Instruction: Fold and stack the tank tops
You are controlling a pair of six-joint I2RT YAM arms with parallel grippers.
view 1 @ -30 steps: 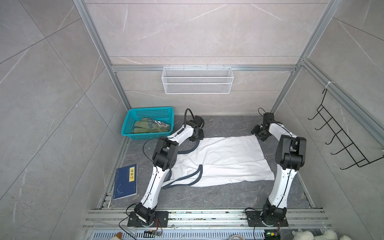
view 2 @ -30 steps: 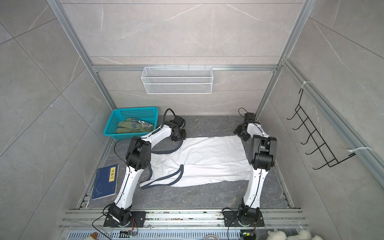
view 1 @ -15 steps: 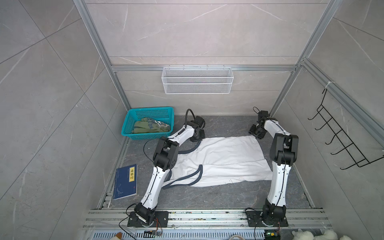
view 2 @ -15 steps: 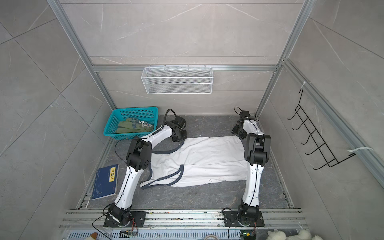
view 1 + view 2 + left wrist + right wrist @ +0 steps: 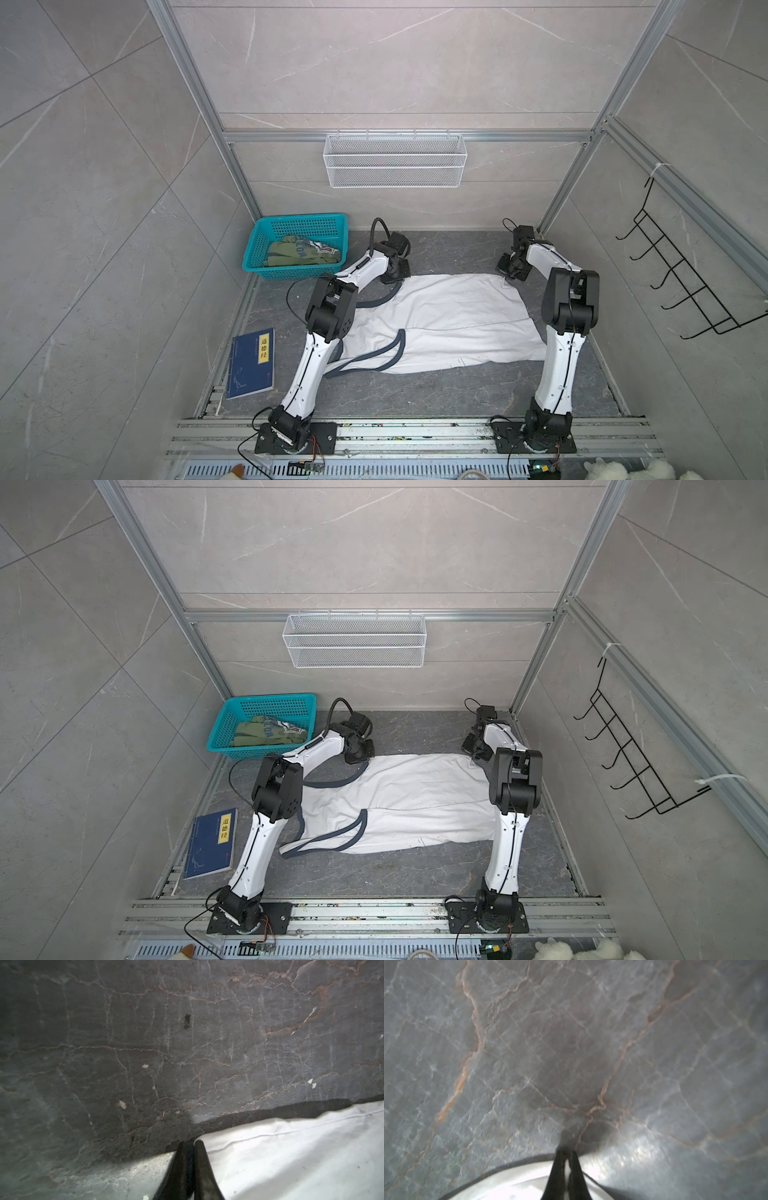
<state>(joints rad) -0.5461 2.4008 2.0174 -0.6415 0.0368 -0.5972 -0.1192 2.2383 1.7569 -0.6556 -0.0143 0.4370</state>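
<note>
- The white tank top [image 5: 449,320] of soft cloth with navy trim lies spread nearly flat on the dark grey marbled table [image 5: 415,395]. Its straps are toward the left arm and its hem toward the right arm.
- The olive green tank top [image 5: 299,253] sits crumpled in the teal plastic basket [image 5: 299,217], well apart from both arms.
- My left gripper [image 5: 189,1142] is down at the far strap-end corner. Its jaws are pressed almost together with a dark strip between them, which I take to be the trim.
- My right gripper [image 5: 566,1153] is at the far hem corner, with its jaws closed to a sliver and pale cloth showing between them.
- Handling: I judge the cloth light, limp and easily creased. It will sag between two pinch points and drag on the table.
- I think the far corners are the right holds. The stitched trim and hem are thicker, so they should slip less than plain cloth.
- A one-layer pinch could let the lower layer trail behind.
</note>
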